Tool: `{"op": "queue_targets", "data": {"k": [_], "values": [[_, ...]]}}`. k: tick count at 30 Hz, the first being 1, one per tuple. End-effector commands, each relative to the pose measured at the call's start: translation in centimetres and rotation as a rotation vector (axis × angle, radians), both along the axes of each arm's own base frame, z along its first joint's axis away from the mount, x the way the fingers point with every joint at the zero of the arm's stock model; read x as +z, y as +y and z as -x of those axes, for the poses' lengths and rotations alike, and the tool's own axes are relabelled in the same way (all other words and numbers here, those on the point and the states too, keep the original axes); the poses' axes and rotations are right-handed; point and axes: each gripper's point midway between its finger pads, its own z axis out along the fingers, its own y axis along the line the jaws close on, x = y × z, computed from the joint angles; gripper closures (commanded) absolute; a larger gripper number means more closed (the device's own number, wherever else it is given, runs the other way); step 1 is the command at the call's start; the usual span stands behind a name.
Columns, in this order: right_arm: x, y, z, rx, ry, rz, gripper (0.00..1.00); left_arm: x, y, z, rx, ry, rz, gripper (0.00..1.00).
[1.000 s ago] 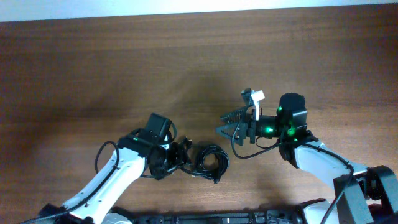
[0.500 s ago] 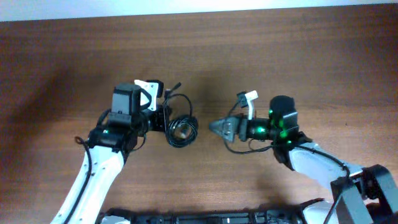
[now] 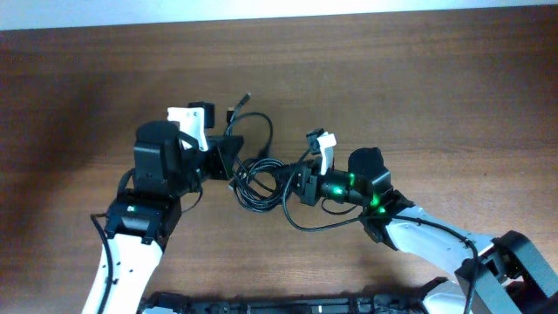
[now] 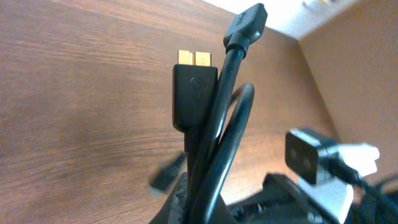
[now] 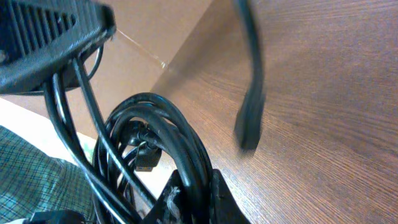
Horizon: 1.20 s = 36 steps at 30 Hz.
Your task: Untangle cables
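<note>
The cables (image 3: pixel 258 179) are a black coiled bundle held above the wooden table (image 3: pixel 418 78) between both arms. My left gripper (image 3: pixel 229 162) is shut on strands at the bundle's left side, and a loop rises from it to a small plug (image 3: pixel 245 100). In the left wrist view the strands (image 4: pixel 214 143) run up out of the left gripper (image 4: pixel 200 199), ending in a gold-tipped plug (image 4: pixel 194 93) and a second plug (image 4: pixel 245 22). My right gripper (image 3: pixel 293 183) is shut on the coil's right side. The right wrist view shows the coil (image 5: pixel 168 134) clamped in the right gripper (image 5: pixel 196 190), with a loose plug end (image 5: pixel 249 124) hanging blurred.
The two grippers are close together, only the bundle's width apart. The right arm's own thicker wire (image 3: pixel 318 222) loops below it. The table's far edge (image 3: pixel 279 19) runs along the top of the overhead view.
The left gripper shut on the bundle near the front edge and carried it up towards the middle. The right gripper moved left and shut on the coil's right side.
</note>
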Motion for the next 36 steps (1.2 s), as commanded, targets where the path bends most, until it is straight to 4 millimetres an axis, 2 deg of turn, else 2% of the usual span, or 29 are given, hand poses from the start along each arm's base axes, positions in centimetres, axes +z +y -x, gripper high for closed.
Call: {"op": "queue_targets", "data": {"k": [1,2,4,5,6,7,9,11,12,13,14,15,17,18,19,20,22,24,26,28,30,31,32,33,34,35,36], "values": [[-0.1,0.1,0.8,0.033,0.06,-0.021,0.96,0.6,4.4,-2.3,0.386,0.072,0.076,1.0],[0.5,-0.7,-0.3,-0.012,0.067,-0.049,0.96,-1.4,5.5,-1.3,0.473,0.179,0.071,1.0],[0.5,-3.6,-4.1,-0.216,0.109,-0.069,0.96,-4.7,6.0,1.4,0.507,0.362,0.024,1.0],[0.4,-4.7,-5.2,-0.29,0.153,-0.088,0.96,-6.2,6.2,2.9,0.538,0.457,0.014,1.0],[0.0,-4.9,-5.3,-0.305,0.168,-0.082,0.96,-6.4,6.3,3.1,0.538,0.47,0.008,1.0],[-0.9,-5.0,-5.1,-0.322,0.244,-0.079,0.96,-6.0,6.0,2.7,0.528,0.451,0.025,1.0],[-3.0,-5.3,-4.3,-0.336,0.353,-0.036,0.96,-3.9,4.3,1.0,0.453,0.362,0.108,1.0],[-5.2,-5.7,-3.2,-0.347,0.477,0.012,0.96,0.3,1.9,-1.6,0.307,0.104,0.106,1.0],[-5.1,-5.2,-2.5,-0.307,0.513,-0.004,0.96,2.6,0.1,-2.3,0.217,-0.049,0.075,1.0],[-4.8,-4.7,-1.9,-0.262,0.525,-0.014,0.96,3.5,-1.0,-2.5,0.192,-0.137,0.015,1.0],[-4.4,-4.1,-0.9,-0.192,0.542,-0.028,0.96,3.2,-1.3,-2.5,0.216,-0.167,-0.055,1.0],[-3.9,-3.5,0.4,-0.114,0.581,-0.05,0.96,2.0,-2.4,-2.5,0.23,-0.17,-0.128,1.0],[-3.7,-3.3,0.9,-0.1,0.653,-0.078,0.96,-0.5,-4.5,-2.4,0.184,-0.123,-0.175,1.0],[-3.7,-3.2,0.9,-0.102,0.669,-0.083,0.96,-4.0,-6.0,-2.4,0.14,-0.049,-0.229,1.0],[-3.7,-3.2,0.9,-0.111,0.696,-0.092,0.96,-6.1,-7.2,-2.2,0.104,-0.005,-0.258,1.0],[-3.7,-3.3,0.9,-0.115,0.701,-0.093,0.96,-7.3,-8.2,-1.7,0.062,0.024,-0.265,1.0],[-3.5,-3.4,0.3,-0.149,0.709,-0.111,0.96,-8.1,-10.7,0.2,-0.055,0.07,-0.226,1.0],[-3.0,-3.4,-0.4,-0.17,0.684,-0.132,0.96,-9.0,-10.3,1.1,-0.065,0.112,-0.257,1.0],[-3.4,-4.0,-1.6,-0.279,0.763,-0.167,0.96,-11.1,-9.0,2.8,-0.073,0.212,-0.328,1.0],[-3.5,-4.2,-2.0,-0.31,0.761,-0.169,0.96,-11.3,-8.8,3.0,-0.073,0.223,-0.338,0.98],[-3.5,-4.2,-2.0,-0.308,0.762,-0.169,0.96,-10.2,-8.7,2.3,-0.071,0.182,-0.325,0.78],[-3.5,-4.2,-2.0,-0.309,0.762,-0.169,0.96,-7.4,-6.9,1.0,-0.031,0.13,-0.315,0.46],[-3.5,-4.2,-2.0,-0.31,0.761,-0.169,0.96,-4.9,-5.0,0.0,0.03,0.11,-0.293,0.18],[-3.5,-4.3,-2.0,-0.312,0.76,-0.169,0.96,-2.9,-3.1,-0.6,0.086,0.092,-0.275,0.01],[-3.6,-4.3,-2.1,-0.314,0.76,-0.169,0.96,-1.0,-1.1,-0.7,0.141,0.085,-0.24,0.01],[-3.5,-4.3,-2.1,-0.314,0.76,-0.169,0.96,0.0,0.0,0.2,0.136,0.103,-0.188,0.01],[-3.5,-4.3,-2.0,-0.313,0.76,-0.169,0.96,-0.6,0.3,1.5,0.115,0.157,-0.184,0.01]]}}
